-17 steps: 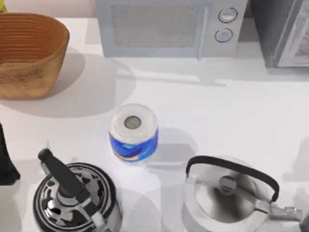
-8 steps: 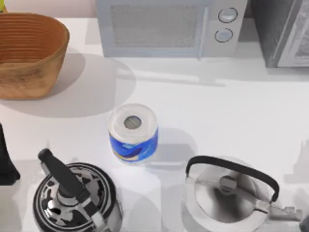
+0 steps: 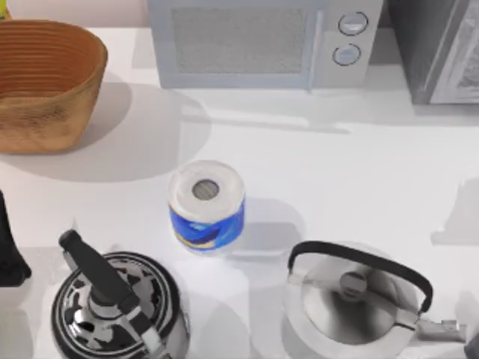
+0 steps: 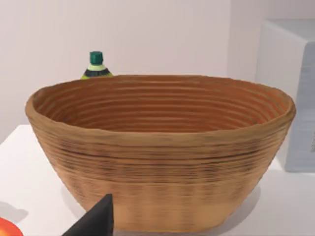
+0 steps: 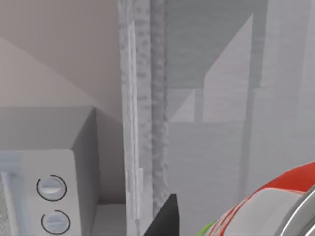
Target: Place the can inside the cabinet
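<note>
The red can (image 5: 283, 199), with its silver top and a yellow-green band, sits very close in the right wrist view. My right gripper (image 5: 221, 228) is shut on it, and one dark fingertip (image 5: 166, 216) shows beside it. Straight ahead of the can is the grey cabinet (image 5: 216, 147), which stands at the table's back right corner (image 3: 438, 48). My left arm (image 3: 9, 247) is parked at the left edge, with one dark fingertip (image 4: 98, 221) facing the basket.
The microwave (image 3: 262, 41) stands at the back, left of the cabinet. A wicker basket (image 3: 45, 82) is at the back left, with a green-capped bottle (image 4: 96, 66) behind it. A paper roll (image 3: 206, 206) stands mid-table. Two kettles, one black-patterned (image 3: 116, 307) and one silver (image 3: 352, 303), are at the front.
A shadow at the table's right edge has grown and slid toward the cabinet. The objects on the table and the left arm have not moved.
</note>
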